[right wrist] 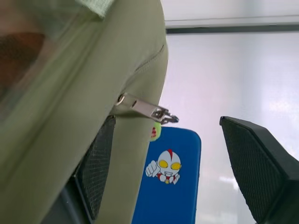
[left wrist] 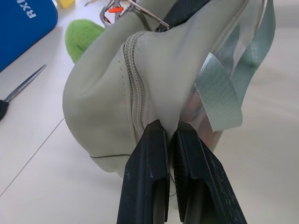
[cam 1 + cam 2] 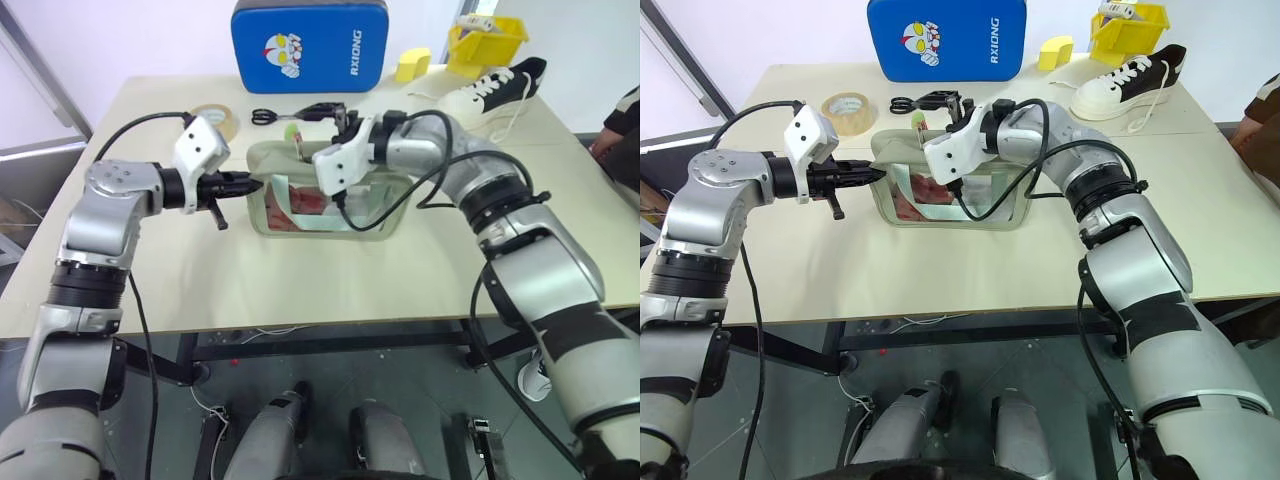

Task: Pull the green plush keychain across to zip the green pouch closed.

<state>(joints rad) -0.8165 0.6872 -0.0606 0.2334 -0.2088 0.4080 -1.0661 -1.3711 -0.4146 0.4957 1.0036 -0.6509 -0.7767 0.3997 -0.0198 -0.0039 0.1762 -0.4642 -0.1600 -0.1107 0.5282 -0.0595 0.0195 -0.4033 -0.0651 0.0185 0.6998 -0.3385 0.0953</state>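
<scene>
The pouch (image 3: 320,205) is pale sage fabric, boxy, with a clear window showing red and teal contents and a grey-green webbing strap (image 2: 219,93) down its side. Its long axis runs crosswise between the two grippers, zipper (image 2: 135,88) along the top. The left gripper (image 3: 243,184) is pinched tight on fabric at the pouch's near end, just beside the zipper. The right gripper (image 1: 196,163) stands wide apart at the top of the pouch, one finger (image 1: 96,168) against the fabric, the other clear, gripping nothing. A metal pull (image 1: 145,108) juts out by it. The keychain (image 2: 83,37), fuzzy lime-green, sits behind the pouch top. One pouch, one keychain, one pair of scissors (image 3: 268,116), one blue case (image 3: 310,45).
</scene>
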